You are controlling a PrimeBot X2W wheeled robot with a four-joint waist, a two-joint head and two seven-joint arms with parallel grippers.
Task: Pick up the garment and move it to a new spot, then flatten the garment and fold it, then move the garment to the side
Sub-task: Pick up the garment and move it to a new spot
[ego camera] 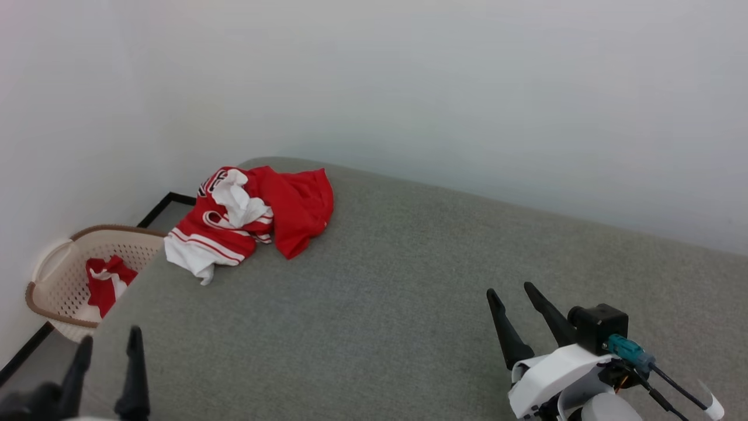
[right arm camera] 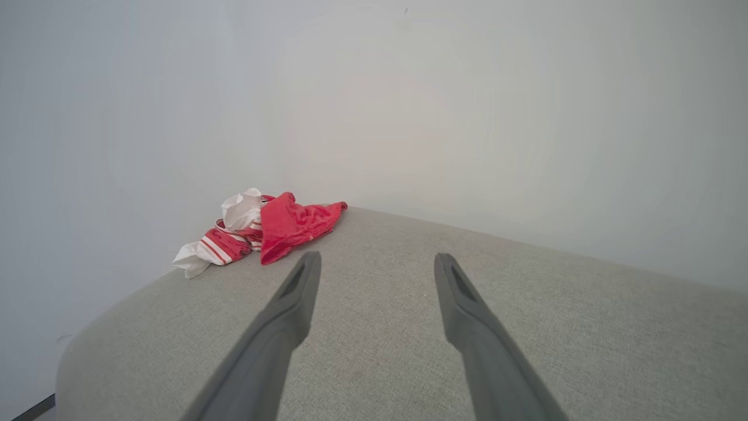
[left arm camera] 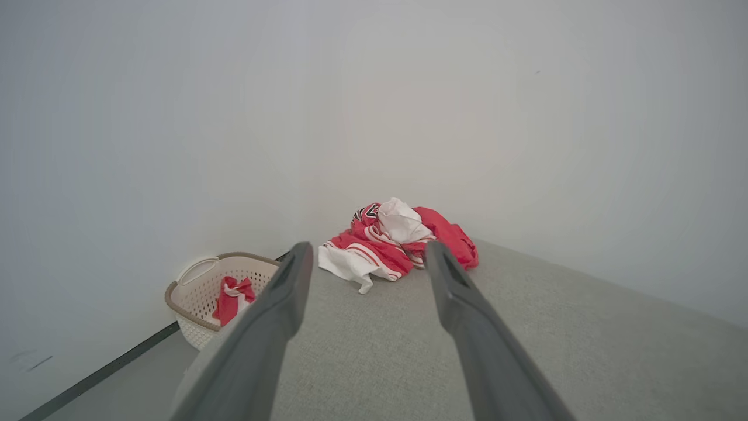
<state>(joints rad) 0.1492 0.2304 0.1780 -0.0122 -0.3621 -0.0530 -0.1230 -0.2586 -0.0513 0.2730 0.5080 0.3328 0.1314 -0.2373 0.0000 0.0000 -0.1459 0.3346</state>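
The garment [ego camera: 257, 216] is not yet picked up from the far left corner of the bed [ego camera: 380, 304], so the wide-open left end effector [ego camera: 111, 336] and right end effector [ego camera: 509, 289] must be brought there.

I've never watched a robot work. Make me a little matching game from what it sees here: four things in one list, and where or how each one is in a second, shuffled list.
Things:
1. jersey
2. basket
3. small cloth
4. pad

Place or state:
a. inside the basket
b. crumpled near the pad's far left corner
c. beige, low beside the pad, near the wall
d. grey, lying under the jersey

Pairs: 1-b, 2-c, 3-a, 4-d
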